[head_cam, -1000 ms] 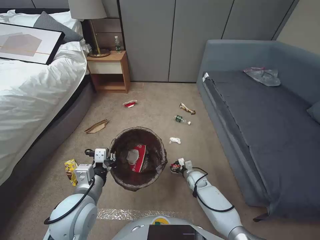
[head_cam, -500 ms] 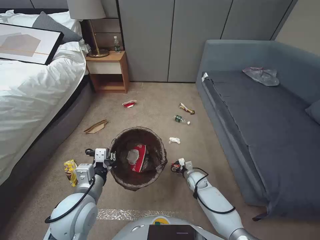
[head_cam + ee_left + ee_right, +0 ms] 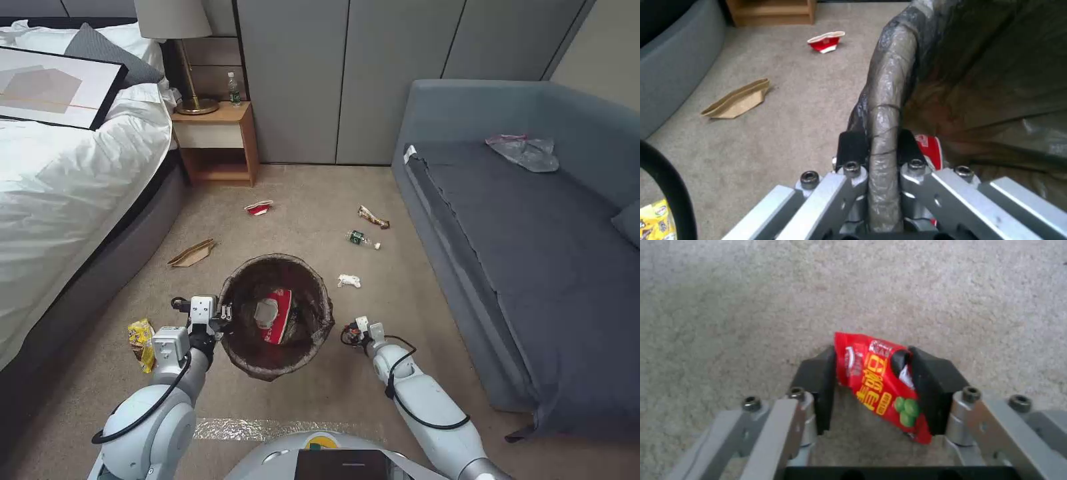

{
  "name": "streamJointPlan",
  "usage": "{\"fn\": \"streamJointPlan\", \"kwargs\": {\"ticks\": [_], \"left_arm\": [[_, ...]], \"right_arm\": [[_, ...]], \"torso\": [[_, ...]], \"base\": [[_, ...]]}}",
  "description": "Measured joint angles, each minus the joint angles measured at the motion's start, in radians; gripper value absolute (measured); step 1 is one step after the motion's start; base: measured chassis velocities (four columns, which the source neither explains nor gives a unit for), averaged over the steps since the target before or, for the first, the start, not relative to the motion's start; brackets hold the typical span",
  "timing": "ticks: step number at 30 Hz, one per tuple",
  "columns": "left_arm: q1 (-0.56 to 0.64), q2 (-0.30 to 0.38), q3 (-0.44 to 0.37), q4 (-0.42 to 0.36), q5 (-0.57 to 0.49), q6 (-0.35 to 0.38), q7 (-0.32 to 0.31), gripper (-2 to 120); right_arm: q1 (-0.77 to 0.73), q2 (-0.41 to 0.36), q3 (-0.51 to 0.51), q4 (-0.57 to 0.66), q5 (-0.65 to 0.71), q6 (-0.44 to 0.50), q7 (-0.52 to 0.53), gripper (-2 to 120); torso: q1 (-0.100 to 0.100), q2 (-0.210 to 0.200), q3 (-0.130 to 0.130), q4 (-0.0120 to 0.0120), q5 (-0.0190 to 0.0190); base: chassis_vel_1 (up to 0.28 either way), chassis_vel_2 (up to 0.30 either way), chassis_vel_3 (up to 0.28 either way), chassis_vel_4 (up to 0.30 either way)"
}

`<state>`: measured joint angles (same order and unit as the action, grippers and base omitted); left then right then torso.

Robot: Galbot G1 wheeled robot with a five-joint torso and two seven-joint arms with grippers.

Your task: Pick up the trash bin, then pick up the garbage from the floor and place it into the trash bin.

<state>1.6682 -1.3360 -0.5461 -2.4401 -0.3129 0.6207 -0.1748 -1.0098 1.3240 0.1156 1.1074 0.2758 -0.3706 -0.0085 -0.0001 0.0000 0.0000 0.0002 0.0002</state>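
Observation:
The trash bin [image 3: 321,298], lined with a dark bag, hangs in front of me with my left gripper [image 3: 224,313] shut on its rim [image 3: 884,100]. A red-white carton [image 3: 276,315] lies inside it. Just right of the bin, low over the carpet, my right gripper [image 3: 352,331] is closing on a red snack packet [image 3: 876,383]. Garbage on the floor: a red-white carton [image 3: 259,207], tan cardboard [image 3: 192,253], a yellow wrapper [image 3: 141,341], a bottle [image 3: 362,239], a brown wrapper [image 3: 373,217] and a white tissue [image 3: 349,281].
A bed [image 3: 60,180] runs along the left and a grey sofa [image 3: 533,267] along the right, with a see-through bag [image 3: 525,151] on it. A nightstand [image 3: 217,143] with a lamp stands at the back. Open carpet lies between them.
The right gripper has started closing on the red packet. The left gripper and the bin have stayed where they were.

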Motion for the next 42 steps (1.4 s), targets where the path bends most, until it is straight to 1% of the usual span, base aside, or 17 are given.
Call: {"fn": "streamJointPlan", "kwargs": {"ticks": [2, 3, 4, 6, 8, 14, 17, 28, 32, 33, 34, 35, 36, 37, 38, 40, 42], "left_arm": [[0.0, 0.0, 0.0, 0.001, 0.0, 0.0, 0.0, 2], [0.0, 0.0, 0.0, 0.001, 0.0, 0.0, 0.0, 2], [-0.001, 0.0, 0.0, 0.002, 0.0, -0.001, 0.0, 2], [-0.001, 0.0, 0.0, 0.002, 0.0, -0.001, 0.0, 2], [-0.002, 0.0, 0.0, 0.003, 0.0, -0.001, 0.0, 2], [-0.002, -0.001, 0.0, 0.005, 0.0, -0.002, 0.0, 2], [-0.002, -0.002, 0.0, 0.005, 0.0, -0.003, -0.001, 2], [-0.003, -0.001, 0.0, 0.007, 0.0, -0.005, -0.002, 2], [-0.003, 0.003, -0.001, 0.005, -0.002, -0.004, -0.003, 2], [-0.002, 0.004, -0.002, 0.003, -0.002, -0.004, -0.003, 2], [-0.001, 0.006, -0.003, 0.0, -0.003, -0.003, -0.003, 2], [-0.001, 0.006, -0.003, 0.0, -0.003, -0.003, -0.003, 2], [-0.001, 0.007, -0.004, -0.002, -0.005, -0.003, -0.002, 2], [0.0, 0.008, -0.004, -0.004, -0.006, -0.002, -0.002, 2], [0.0, 0.008, -0.004, -0.004, -0.006, -0.002, -0.002, 2], [0.0, 0.01, -0.003, -0.007, -0.007, 0.0, -0.004, 2], [0.0, 0.01, -0.002, -0.007, -0.007, 0.001, -0.005, 2]], "right_arm": [[0.0, 0.0, -0.001, 0.0, -0.001, 0.0, 0.0, 34], [0.0, 0.0, -0.001, 0.0, -0.001, 0.0, 0.0, 34], [0.0, 0.0, 0.0, 0.0, -0.001, 0.0, 0.001, 29], [0.0, 0.0, 0.0, 0.0, -0.002, 0.0, 0.001, 28], [0.001, 0.001, -0.001, 0.0, -0.001, 0.0, 0.0, 20], [0.001, 0.002, -0.002, -0.002, -0.002, 0.0, 0.0, 9], [0.002, 0.003, -0.002, -0.005, -0.003, 0.0, 0.001, 0], [0.0, 0.004, 0.004, -0.005, -0.003, 0.006, 0.007, 0], [-0.014, -0.003, 0.025, 0.029, 0.002, 0.01, 0.022, 0], [-0.023, -0.011, 0.041, 0.054, 0.003, 0.01, 0.027, 0], [-0.036, -0.023, 0.062, 0.093, 0.004, 0.007, 0.031, 0], [-0.036, -0.023, 0.062, 0.093, 0.004, 0.007, 0.031, 0], [-0.047, -0.035, 0.077, 0.133, 0.01, 0.006, 0.031, 0], [-0.063, -0.054, 0.095, 0.191, 0.027, 0.007, 0.031, 0], [-0.063, -0.054, 0.095, 0.191, 0.027, 0.007, 0.031, 0], [-0.102, -0.107, 0.128, 0.301, 0.076, 0.001, 0.032, 0], [-0.115, -0.129, 0.139, 0.334, 0.092, -0.001, 0.032, 0]], "torso": [[0.0, 0.0, 0.0, 0.0001, 0.0001], [0.0, 0.0, 0.0, 0.0001, 0.0001], [0.0, 0.0, 0.0, 0.0, -0.0001], [0.0, 0.0, 0.0, 0.0, -0.0003], [0.0, 0.0, 0.0, -0.0001, 0.0001], [0.0, 0.0, 0.0, 0.0001, 0.0004], [0.0, 0.0, 0.0, 0.0003, 0.0004], [0.0, 0.0, 0.0, 0.0001, 0.0003], [0.0, 0.0, 0.0, 0.0003, 0.0006], [0.0, 0.0, 0.001, 0.0, -0.0003], [0.0, 0.0, 0.001, -0.0014, -0.001], [0.0, 0.0, 0.001, -0.0014, -0.001], [0.0, 0.0, 0.001, -0.0019, -0.001], [0.0, 0.0, 0.0, -0.0009, -0.0004], [0.0, 0.0, 0.0, -0.0009, -0.0004], [0.0, 0.0, 0.0, -0.0007, -0.0002], [0.0, 0.0, 0.0, -0.0005, 0.0002]], "base": [[0.0, 0.0, 0.0, 0.0], [0.0, 0.0, 0.0, 0.0], [0.0, 0.0, 0.0, 0.0], [0.0, 0.0, 0.0, 0.0], [0.0, 0.0, 0.0, 0.0], [0.0, 0.0, 0.0, 0.0], [0.0, 0.0, 0.0, 0.0], [0.0, 0.0, 0.0, 0.0], [0.0, 0.0, 0.0, 0.0], [0.0, 0.0, 0.0, 0.0], [0.0, 0.0, 0.0, 0.0], [0.0, 0.0, 0.0, 0.0], [0.0, 0.0, 0.0, 0.0], [0.0, 0.0, 0.0, 0.0], [0.0, 0.0, 0.0, 0.0], [0.0, 0.0, 0.0, 0.0], [0.0, 0.0, 0.0, 0.0]]}}
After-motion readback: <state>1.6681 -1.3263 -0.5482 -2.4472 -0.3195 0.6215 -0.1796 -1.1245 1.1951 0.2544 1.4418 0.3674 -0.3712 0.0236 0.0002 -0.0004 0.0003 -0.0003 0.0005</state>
